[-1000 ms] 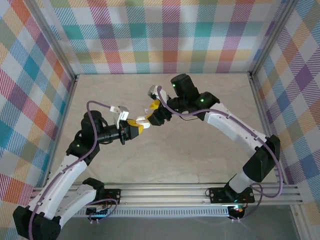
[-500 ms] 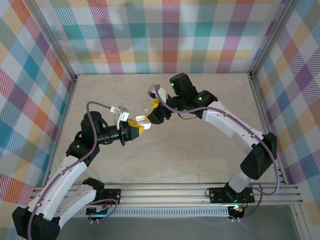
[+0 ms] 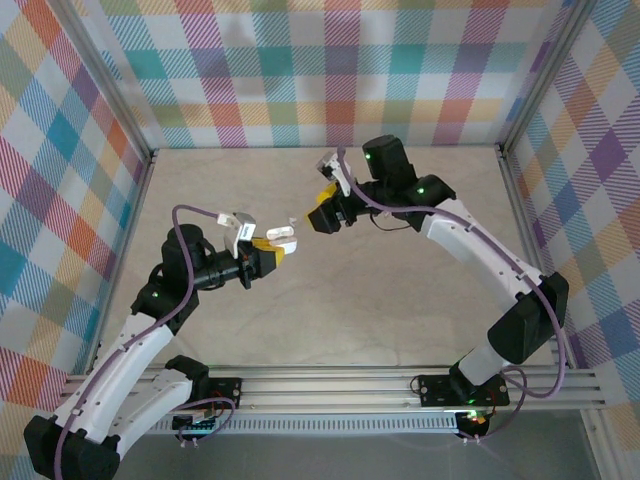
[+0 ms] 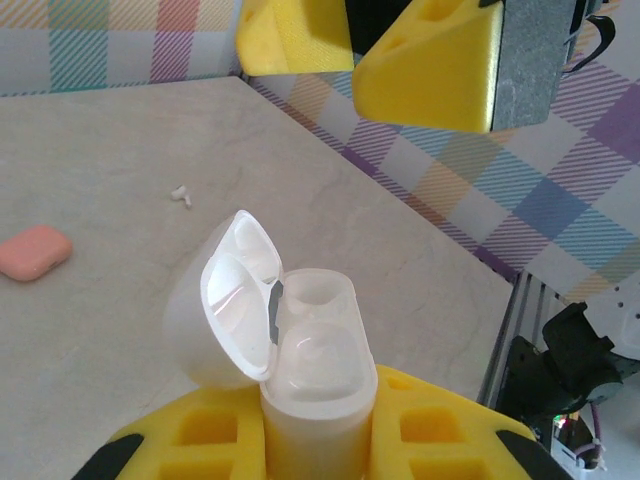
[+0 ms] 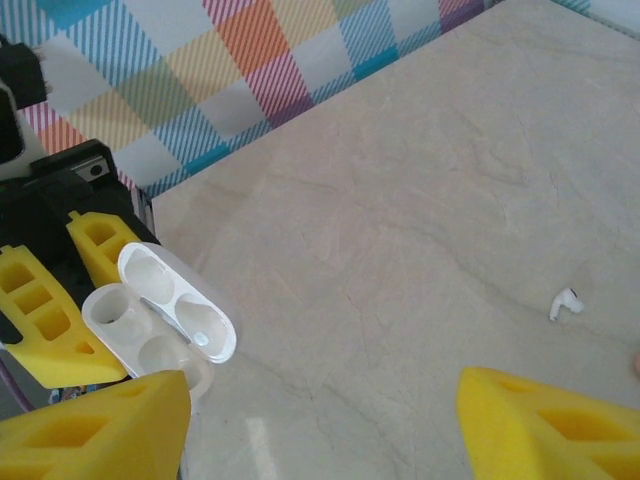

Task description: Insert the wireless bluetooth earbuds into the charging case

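A white charging case (image 4: 312, 370) stands upright with its lid (image 4: 232, 300) flipped open, and my left gripper (image 4: 315, 435) is shut on its lower body. From above the case (image 3: 283, 238) shows just ahead of the left gripper (image 3: 270, 250). Its far well looks hollow. The near well holds a pale rounded shape that I cannot identify. One white earbud (image 5: 566, 301) lies loose on the table, also in the left wrist view (image 4: 181, 195). My right gripper (image 3: 322, 212) hangs open and holds nothing, up and to the right of the case; its yellow fingers (image 5: 100, 430) frame bare table.
A salmon-pink closed case (image 4: 35, 252) lies on the table left of the loose bud. Checked fabric walls and an aluminium frame (image 3: 515, 190) enclose the beige table (image 3: 400, 300). The right arm's yellow fingers (image 4: 430, 65) hang up and to the right of the white case.
The right gripper has drawn back from the white case, up and to the right, staying open. The left gripper and the case have held still.
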`<state>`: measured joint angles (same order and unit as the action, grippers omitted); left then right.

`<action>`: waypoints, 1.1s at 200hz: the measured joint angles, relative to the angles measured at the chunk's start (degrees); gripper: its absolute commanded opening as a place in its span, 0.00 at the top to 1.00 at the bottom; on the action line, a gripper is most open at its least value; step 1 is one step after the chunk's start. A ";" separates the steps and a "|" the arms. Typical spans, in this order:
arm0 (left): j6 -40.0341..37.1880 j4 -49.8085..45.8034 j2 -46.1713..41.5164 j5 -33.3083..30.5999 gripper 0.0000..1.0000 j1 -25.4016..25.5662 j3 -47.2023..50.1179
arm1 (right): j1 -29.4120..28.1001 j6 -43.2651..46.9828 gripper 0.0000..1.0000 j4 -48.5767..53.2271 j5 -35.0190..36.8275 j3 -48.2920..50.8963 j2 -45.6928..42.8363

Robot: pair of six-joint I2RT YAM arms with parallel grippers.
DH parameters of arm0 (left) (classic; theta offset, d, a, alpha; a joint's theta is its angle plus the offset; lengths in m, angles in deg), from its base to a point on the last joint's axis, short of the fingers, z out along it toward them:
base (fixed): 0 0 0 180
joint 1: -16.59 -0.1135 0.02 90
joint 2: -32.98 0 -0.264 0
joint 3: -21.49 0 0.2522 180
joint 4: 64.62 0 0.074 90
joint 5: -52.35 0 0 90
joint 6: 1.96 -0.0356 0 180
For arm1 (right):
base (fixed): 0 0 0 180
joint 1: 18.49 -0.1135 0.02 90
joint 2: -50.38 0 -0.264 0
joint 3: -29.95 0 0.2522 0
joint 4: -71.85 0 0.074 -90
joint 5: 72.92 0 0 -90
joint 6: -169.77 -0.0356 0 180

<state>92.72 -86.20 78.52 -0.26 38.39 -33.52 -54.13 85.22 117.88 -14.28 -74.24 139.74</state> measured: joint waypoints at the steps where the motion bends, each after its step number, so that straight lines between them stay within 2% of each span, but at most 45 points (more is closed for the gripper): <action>1: 0.00 -0.02 0.00 0.00 1.00 0.02 0.00 | 0.07 -0.11 0.29 0.00 0.02 0.00 0.00; 26: -0.04 -0.52 -0.13 -1.07 1.00 0.11 0.09 | 1.88 -2.49 0.29 0.68 1.73 -0.11 0.17; 53: -0.24 -1.25 -0.20 -1.60 1.00 0.20 0.31 | 4.63 -5.60 0.32 4.76 7.80 -3.50 3.91; 86: -0.42 -1.25 -0.17 -1.97 1.00 0.20 0.31 | 10.23 -12.68 0.36 11.30 14.21 -10.43 13.79; 143: -1.29 -1.27 0.76 -1.97 1.00 0.20 0.31 | 20.02 -22.71 0.45 17.27 17.92 -16.20 30.08; 192: -1.29 -1.27 1.11 -1.95 1.00 0.20 0.31 | 21.92 -25.88 0.54 20.59 24.33 -23.06 38.97; 220: -1.31 -1.29 1.16 -1.95 1.00 0.20 0.31 | 21.92 -26.16 0.56 22.25 27.91 -26.34 41.68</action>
<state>91.41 -87.49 79.68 -2.20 38.59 -33.22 -32.20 59.06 140.13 13.63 -100.58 181.42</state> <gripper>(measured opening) 0.196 0.446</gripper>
